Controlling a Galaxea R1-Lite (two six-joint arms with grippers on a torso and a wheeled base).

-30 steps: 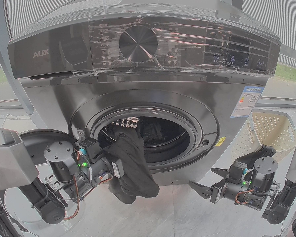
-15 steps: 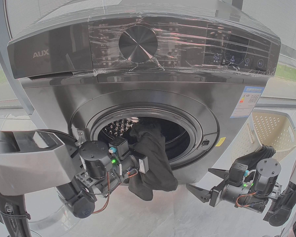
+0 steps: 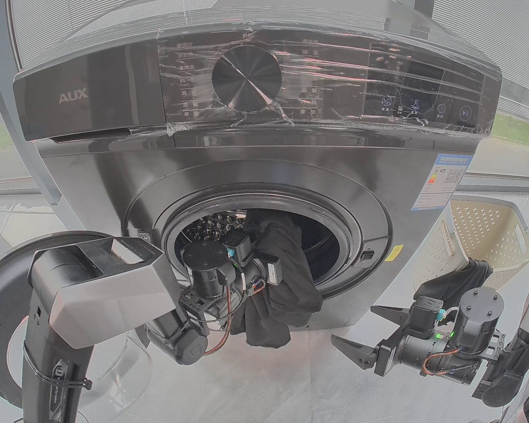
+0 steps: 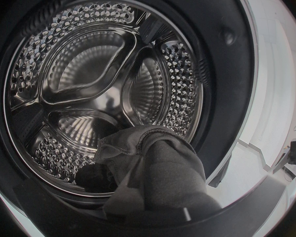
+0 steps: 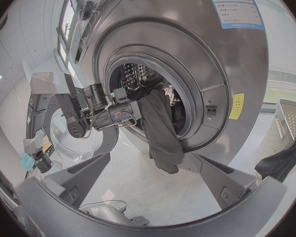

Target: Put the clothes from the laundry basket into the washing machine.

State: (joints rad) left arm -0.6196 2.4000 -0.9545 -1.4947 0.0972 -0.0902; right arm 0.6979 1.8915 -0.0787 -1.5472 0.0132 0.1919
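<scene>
Head view: the left gripper [image 3: 274, 268] is holding a dark garment [image 3: 288, 283] at the mouth of the washing machine [image 3: 100, 171]. Its fingers are buried in the cloth and appear to be pinching it. The garment's top is reaching into the opening toward the drum [image 4: 88, 66], while its tail is hanging over the opening's lower rim, so the piece is judged only partly loaded. The right gripper [image 3: 353, 322] is hovering low by the machine's lower right corner, fingers spread and empty, probably free for the next pick. Another dark garment [image 3: 458, 280] is draping over the near rim of the laundry basket [image 3: 494, 230]. A brand mark, a blue-and-white label [image 3: 449, 180] and a yellow sticker [image 3: 394, 252] are showing on the front; their print is being left unread.
</scene>
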